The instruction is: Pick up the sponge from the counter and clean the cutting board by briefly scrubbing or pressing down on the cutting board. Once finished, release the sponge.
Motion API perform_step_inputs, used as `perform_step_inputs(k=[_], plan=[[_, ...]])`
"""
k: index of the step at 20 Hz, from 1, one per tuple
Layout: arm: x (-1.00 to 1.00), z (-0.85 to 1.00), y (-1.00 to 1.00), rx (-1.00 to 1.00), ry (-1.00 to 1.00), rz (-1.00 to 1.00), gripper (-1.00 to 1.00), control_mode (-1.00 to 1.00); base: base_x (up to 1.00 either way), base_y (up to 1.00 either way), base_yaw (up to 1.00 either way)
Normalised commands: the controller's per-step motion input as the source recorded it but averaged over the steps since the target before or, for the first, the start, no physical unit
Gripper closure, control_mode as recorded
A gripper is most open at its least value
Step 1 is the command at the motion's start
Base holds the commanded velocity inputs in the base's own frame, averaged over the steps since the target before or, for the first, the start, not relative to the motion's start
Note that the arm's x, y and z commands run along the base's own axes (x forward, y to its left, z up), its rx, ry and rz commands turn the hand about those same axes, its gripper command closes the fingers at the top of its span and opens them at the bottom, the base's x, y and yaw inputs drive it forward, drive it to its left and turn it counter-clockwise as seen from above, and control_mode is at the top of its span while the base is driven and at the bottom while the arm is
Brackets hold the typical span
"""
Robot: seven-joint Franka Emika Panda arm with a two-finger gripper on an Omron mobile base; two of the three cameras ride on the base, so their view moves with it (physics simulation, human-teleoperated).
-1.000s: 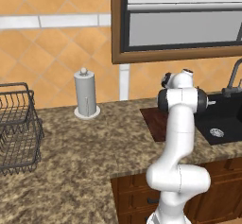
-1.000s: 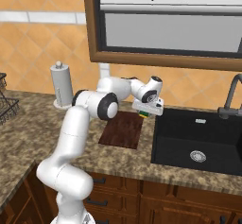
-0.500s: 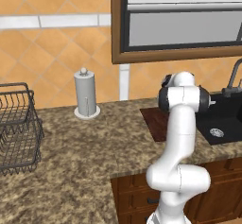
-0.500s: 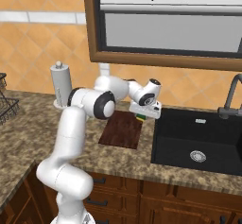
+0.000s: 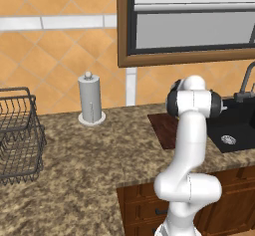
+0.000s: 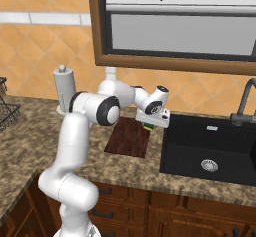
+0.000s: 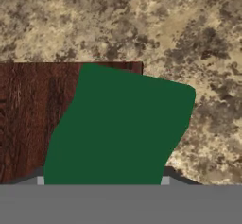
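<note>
Orange tiled wall [image 5: 50,56], framed window [image 6: 180,26]

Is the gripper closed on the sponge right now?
Yes: the gripper is shut on the sponge, whose green face sits between its fingertips.

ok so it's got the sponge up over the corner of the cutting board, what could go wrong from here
1. In the hand view the sponge hangs over a corner of the cutting board, partly above the counter. Pressing straight down might land half off the board.
2. In the right base view the gripper sits at the board's edge nearest the sink, so a released sponge could tumble in.
</note>
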Motion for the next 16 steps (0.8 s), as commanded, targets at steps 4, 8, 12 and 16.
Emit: perform_step_inputs(k=[4,8,12,16], plan=[[-0.64,0.00,0.00,0.00,0.00,0.00,1.00,-1.00,0.00,0.00,0.00],[-0.78,0.00,0.00,0.00,0.00,0.00,1.00,-1.00,0.00,0.00,0.00],[-0.69,0.00,0.11,0.00,0.00,0.00,1.00,-1.00,0.00,0.00,0.00],[-0.72,0.00,0.14,0.00,0.00,0.00,1.00,-1.00,0.00,0.00,0.00]])
